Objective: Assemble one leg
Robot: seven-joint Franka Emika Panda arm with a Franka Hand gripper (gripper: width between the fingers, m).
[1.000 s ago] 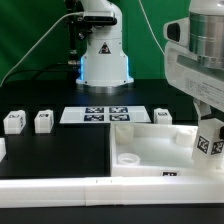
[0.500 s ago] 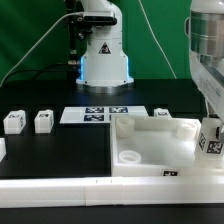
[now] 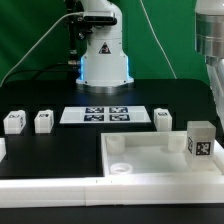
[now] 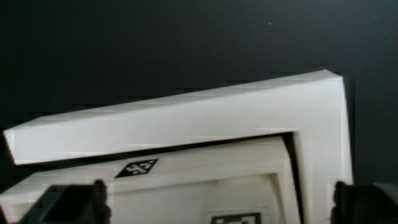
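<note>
A leg [image 3: 200, 140], a small white block with a tag facing the camera, stands upright on the large white tray-like part [image 3: 140, 150] near its end at the exterior view's right. Three more legs lie on the black table: two at the left [image 3: 13, 121] [image 3: 43, 121] and one behind the tray [image 3: 163, 118]. My arm [image 3: 212, 45] hangs above the standing leg, apart from it. In the wrist view my gripper [image 4: 217, 203] is open, its dark fingers [image 4: 80, 205] spread wide over the tray [image 4: 214, 115], with nothing between them.
The marker board [image 3: 107, 114] lies flat behind the tray, in front of the robot base [image 3: 103, 55]. A white rail [image 3: 50, 190] runs along the table's front edge. A small white piece [image 3: 2, 148] shows at the left edge.
My gripper has let go of the leg and moved slightly sideways. The tray has shifted toward the exterior view's left and squared up. The leg now stands free.
</note>
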